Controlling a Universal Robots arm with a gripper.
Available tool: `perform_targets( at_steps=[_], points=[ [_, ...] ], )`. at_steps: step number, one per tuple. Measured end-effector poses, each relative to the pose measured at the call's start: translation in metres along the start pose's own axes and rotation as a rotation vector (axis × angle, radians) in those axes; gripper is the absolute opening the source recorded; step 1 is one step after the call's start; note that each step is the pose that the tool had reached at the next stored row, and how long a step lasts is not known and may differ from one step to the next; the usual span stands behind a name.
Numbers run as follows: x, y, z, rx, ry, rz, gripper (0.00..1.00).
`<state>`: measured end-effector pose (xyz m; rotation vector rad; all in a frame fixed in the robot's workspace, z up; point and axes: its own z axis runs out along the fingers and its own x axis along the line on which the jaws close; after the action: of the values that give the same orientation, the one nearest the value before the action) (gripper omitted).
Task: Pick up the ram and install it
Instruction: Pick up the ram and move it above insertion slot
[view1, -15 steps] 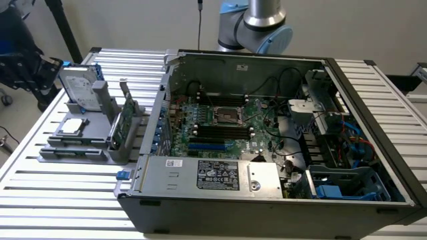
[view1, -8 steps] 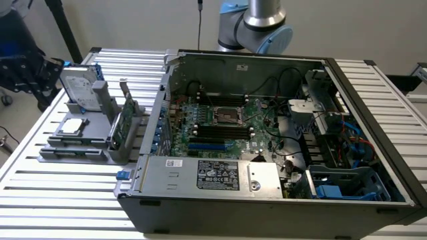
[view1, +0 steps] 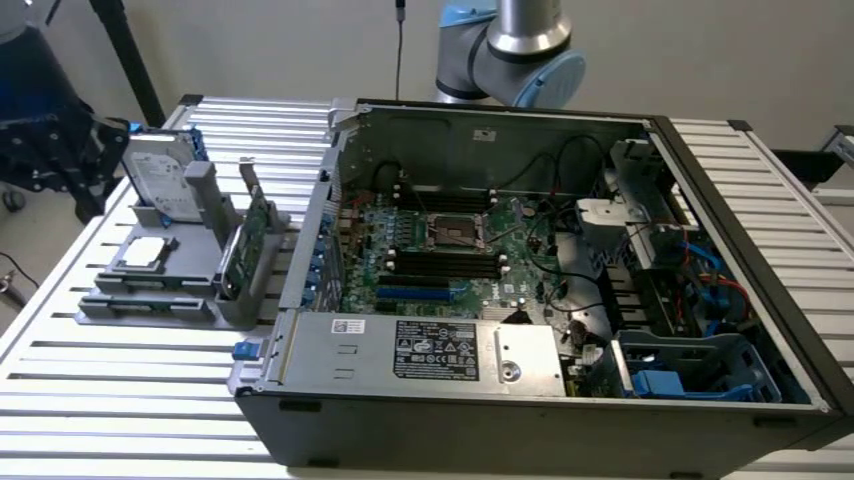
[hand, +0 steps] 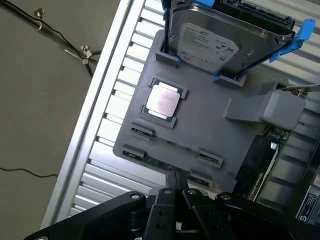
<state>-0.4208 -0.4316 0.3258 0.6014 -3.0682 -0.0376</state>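
The ram (hand: 159, 162) lies on edge in the front slot of the grey parts holder (hand: 210, 125), showing as a thin green strip between the slot's clips. My gripper (hand: 179, 186) hangs above that edge of the holder, its dark fingers shut together with nothing between them and clear of the ram. In the exterior view the holder (view1: 174, 270) stands left of the open computer case (view1: 534, 400). The motherboard (view1: 441, 240) lies inside, with long black slots (view1: 438, 264) across its middle.
On the holder stand a silver hard drive in a blue frame (hand: 220, 42), a square processor chip (hand: 162, 100) and a broader green card (view1: 247, 250). A dark part of the arm (view1: 47, 140) hangs at the exterior view's left edge. Cables and a drive cage crowd the case's right side.
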Motion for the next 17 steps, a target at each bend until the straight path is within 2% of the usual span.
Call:
perform_targets(
  at_steps=[17],
  points=[
    [0.000,-0.0003,0.0117,0.0031,0.0082,-0.309,0.11]
  ],
)
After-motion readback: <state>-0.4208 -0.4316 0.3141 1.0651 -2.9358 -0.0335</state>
